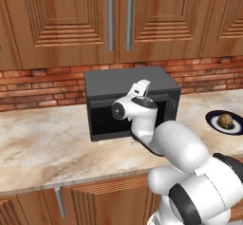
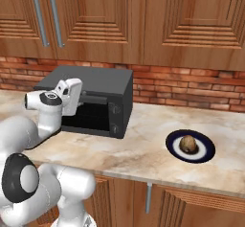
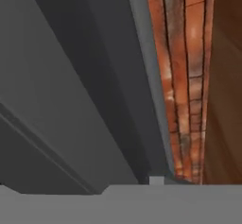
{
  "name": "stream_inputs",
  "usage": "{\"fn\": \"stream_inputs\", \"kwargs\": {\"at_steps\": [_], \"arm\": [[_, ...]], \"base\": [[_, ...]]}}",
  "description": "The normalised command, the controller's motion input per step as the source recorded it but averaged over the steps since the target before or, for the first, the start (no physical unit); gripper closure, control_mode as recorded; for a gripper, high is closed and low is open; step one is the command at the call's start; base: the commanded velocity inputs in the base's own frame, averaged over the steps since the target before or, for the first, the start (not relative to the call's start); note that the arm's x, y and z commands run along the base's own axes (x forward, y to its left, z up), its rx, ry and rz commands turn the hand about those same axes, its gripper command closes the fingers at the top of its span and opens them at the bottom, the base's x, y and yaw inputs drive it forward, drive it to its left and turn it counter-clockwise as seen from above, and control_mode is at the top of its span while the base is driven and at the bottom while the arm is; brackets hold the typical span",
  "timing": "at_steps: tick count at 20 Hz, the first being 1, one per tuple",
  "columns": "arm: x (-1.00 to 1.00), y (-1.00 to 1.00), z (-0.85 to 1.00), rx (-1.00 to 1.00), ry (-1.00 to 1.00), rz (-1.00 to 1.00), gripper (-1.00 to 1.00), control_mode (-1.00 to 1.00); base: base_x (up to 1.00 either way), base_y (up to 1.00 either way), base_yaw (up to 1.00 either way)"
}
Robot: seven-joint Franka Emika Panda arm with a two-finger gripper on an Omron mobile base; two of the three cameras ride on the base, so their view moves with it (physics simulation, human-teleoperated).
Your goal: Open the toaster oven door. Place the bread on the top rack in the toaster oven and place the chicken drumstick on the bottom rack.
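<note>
Right against the toaster oven (image 3: 71,100) sat my gripper (image 1: 142,89), grip unclear; door apparently unopened, the bread (image 2: 188,144) untouched on its plate (image 2: 206,149).

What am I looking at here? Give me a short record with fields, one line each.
setting: kitchen counter below wooden cabinets, brick wall behind
appliance: toaster oven, dark, on the counter
arm: robot's hand at the oven's front, upper part
gripper: cannot tell whether open or shut
plate: dark blue plate, right of the oven
food: brownish piece on the plate
stage: nothing loaded in the oven yet, as far as visible
</note>
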Motion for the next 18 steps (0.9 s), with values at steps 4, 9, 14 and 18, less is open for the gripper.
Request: {"fn": "stream_inputs", "kwargs": {"at_steps": [4, 9, 14, 18], "arm": [[-0.55, 0.05, -0.62, -0.05, 0.34, 0.04, 1.00, -1.00], [-1.00, 0.08, -0.45, 0.00, 0.41, 0.15, 1.00, -1.00], [-1.00, 0.01, -0.49, 0.00, 0.41, 0.17, -1.00, -1.00], [-0.97, 0.00, -0.66, -0.03, 0.42, 0.16, -1.00, -1.00]], "base": [[0.00, 0.00, 0.00], [0.00, 0.00, 0.00], [0.00, 0.00, 0.00], [0.00, 0.00, 0.00]]}}
